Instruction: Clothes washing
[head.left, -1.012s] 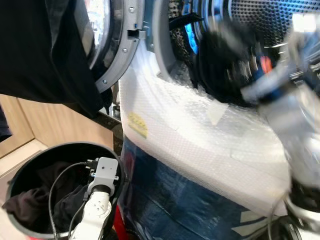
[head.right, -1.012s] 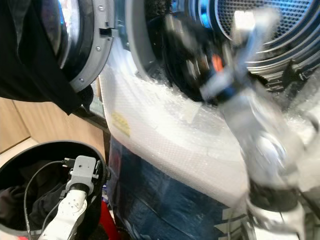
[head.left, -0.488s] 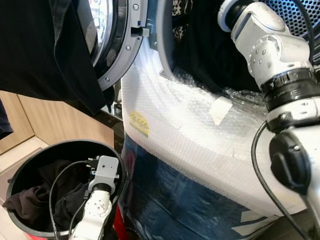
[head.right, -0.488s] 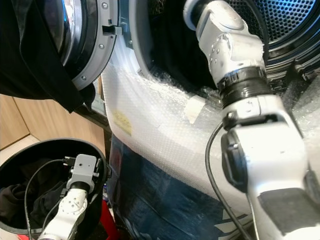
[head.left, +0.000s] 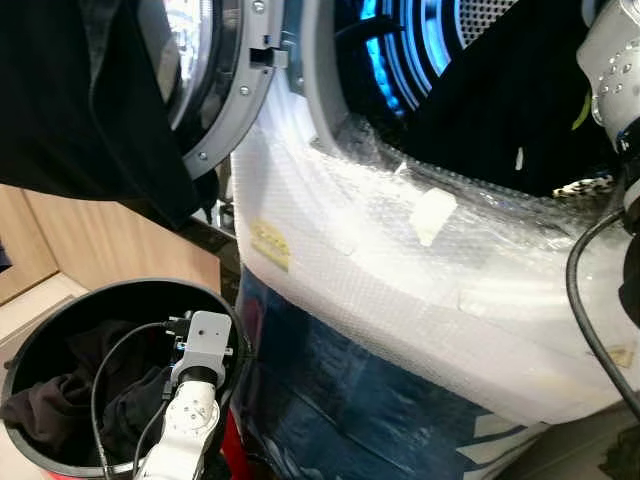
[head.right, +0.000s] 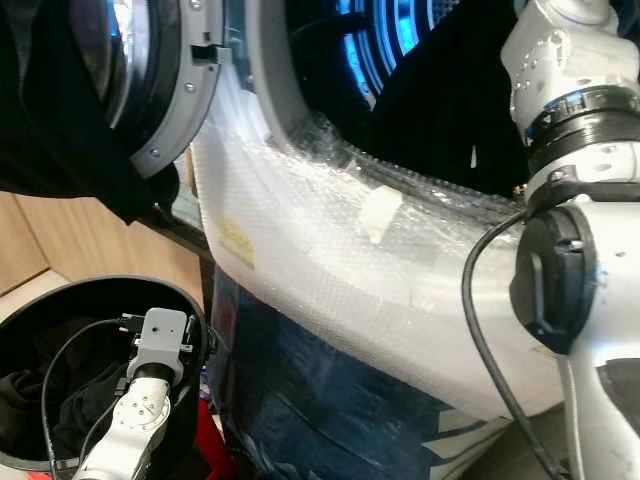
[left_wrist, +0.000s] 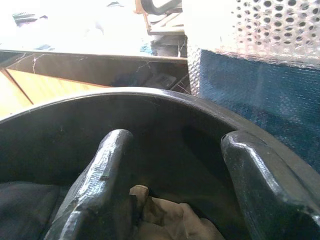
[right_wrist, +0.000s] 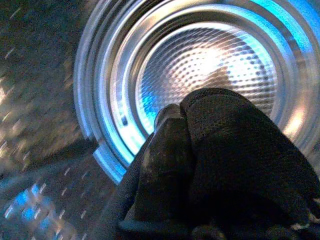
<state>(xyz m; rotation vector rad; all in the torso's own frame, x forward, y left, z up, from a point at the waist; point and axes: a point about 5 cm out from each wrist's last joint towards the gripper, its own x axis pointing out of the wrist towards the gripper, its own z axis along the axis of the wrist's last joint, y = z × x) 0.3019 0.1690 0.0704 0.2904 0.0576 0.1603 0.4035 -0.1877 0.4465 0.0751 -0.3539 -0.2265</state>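
Right wrist view: dark garment (right_wrist: 235, 150) hides one of right claw's fingers.

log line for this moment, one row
phase: loading washer | right gripper: in drum, jaws shut on dark garment | left gripper: open over black bin of clothes

Pale wooden cabinet panels (head.left: 70, 235) at the left, dark marble-patterned strip (left_wrist: 100, 65) beside them.

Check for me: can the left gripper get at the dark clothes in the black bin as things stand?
Probably yes. The left gripper hangs open just inside the black bin, fingers apart, with the dark clothes heaped right below and nothing between them.
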